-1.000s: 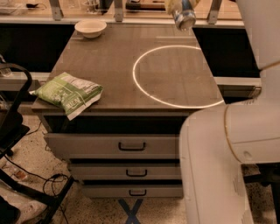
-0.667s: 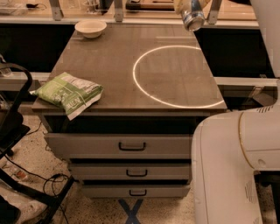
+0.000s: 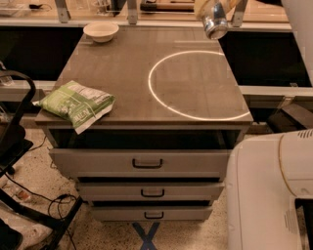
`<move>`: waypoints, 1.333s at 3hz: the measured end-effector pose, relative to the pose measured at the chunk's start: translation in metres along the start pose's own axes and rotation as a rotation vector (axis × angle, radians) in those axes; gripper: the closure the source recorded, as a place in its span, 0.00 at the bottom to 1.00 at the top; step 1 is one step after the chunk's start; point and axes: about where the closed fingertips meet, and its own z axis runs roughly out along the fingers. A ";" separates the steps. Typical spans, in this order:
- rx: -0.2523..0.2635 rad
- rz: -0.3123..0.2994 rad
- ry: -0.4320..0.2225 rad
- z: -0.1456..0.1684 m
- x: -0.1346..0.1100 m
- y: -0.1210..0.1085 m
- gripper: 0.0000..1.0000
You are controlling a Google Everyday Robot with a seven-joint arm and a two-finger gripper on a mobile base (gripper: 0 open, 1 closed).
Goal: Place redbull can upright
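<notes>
The redbull can (image 3: pixel 215 24) is a small silver can, tilted with its round silver end facing the camera. It hangs in the air over the far right corner of the table (image 3: pixel 122 73). My gripper (image 3: pixel 215 13) is at the top of the view, and its cream fingers are closed around the can. The can's upper part is hidden by the fingers and the frame edge. A white ring (image 3: pixel 195 85) is marked on the right half of the tabletop, in front of and below the can.
A green snack bag (image 3: pixel 76 105) lies at the table's front left corner, overhanging the edge. A white bowl (image 3: pixel 100 31) sits at the far left. Drawers (image 3: pixel 146 163) are below the top, the upper one slightly open. My white body (image 3: pixel 274 195) fills the lower right. A black frame (image 3: pixel 14 146) stands at the left.
My gripper has carried the can a little to the right and slightly lower, towards the table's far right corner. My white body has shifted right in the view.
</notes>
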 end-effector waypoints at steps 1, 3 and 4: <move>0.053 -0.058 -0.032 -0.008 0.017 0.005 1.00; 0.332 -0.157 -0.097 -0.008 0.057 -0.006 1.00; 0.463 -0.153 -0.136 0.000 0.071 -0.019 1.00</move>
